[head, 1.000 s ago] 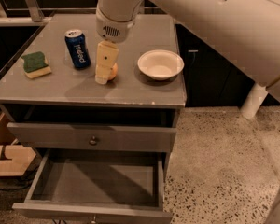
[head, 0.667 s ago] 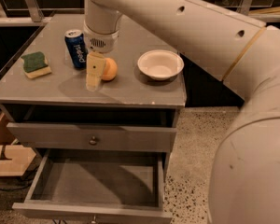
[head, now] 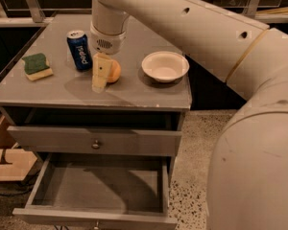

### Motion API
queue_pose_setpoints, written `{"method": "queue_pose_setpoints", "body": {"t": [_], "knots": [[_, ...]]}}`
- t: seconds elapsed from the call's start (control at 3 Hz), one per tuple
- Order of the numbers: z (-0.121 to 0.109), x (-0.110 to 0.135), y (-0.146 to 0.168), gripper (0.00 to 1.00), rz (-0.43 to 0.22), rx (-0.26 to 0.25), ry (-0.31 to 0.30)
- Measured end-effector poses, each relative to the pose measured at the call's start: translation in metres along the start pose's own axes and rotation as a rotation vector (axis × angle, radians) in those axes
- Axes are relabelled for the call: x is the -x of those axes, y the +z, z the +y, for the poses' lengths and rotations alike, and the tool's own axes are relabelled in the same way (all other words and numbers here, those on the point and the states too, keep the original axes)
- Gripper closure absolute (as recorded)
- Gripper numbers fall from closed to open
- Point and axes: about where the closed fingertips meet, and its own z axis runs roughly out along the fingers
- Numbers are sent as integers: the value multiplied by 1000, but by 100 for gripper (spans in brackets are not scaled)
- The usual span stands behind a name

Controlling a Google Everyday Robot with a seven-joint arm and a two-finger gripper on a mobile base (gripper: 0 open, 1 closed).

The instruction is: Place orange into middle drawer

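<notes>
Orange (head: pixel 115 71) was what we looked for first, and we found it on the grey cabinet top (head: pixel 134 94), near the middle and towards the front edge. The orange sat between the blue soda can (head: pixel 79 50) on its left and the white bowl (head: pixel 165 66) on its right, apart from both.

The gripper (head: pixel 102 78) hung straight down from the big cream arm (head: pixel 182 18), with its tip several centimetres above the top. Its pale cream end stood upright against the left side of the fruit and hid that edge from us. We judged the two to be touching or very nearly so. Whether the gripper was spread wide, narrow, or closed around the fruit, we could not tell, because the far side was hidden.

A green and yellow sponge (head: pixel 37 66) lay near the left edge, well away from the gripper.

Below the top, the upper drawer front (head: pixel 134 141) was pulled out a little, its round knob showing. Under it the middle drawer (head: pixel 101 186) stood pulled out towards us, its dark grey floor in plain sight, well below the fruit.
</notes>
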Motion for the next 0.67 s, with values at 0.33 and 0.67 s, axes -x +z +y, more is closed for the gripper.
{"method": "queue_pose_setpoints", "body": {"t": [0.33,0.67], "knots": [[-15,-10,22,0,-11,31,33],[-15,-10,24,0,-12,33,34]]}}
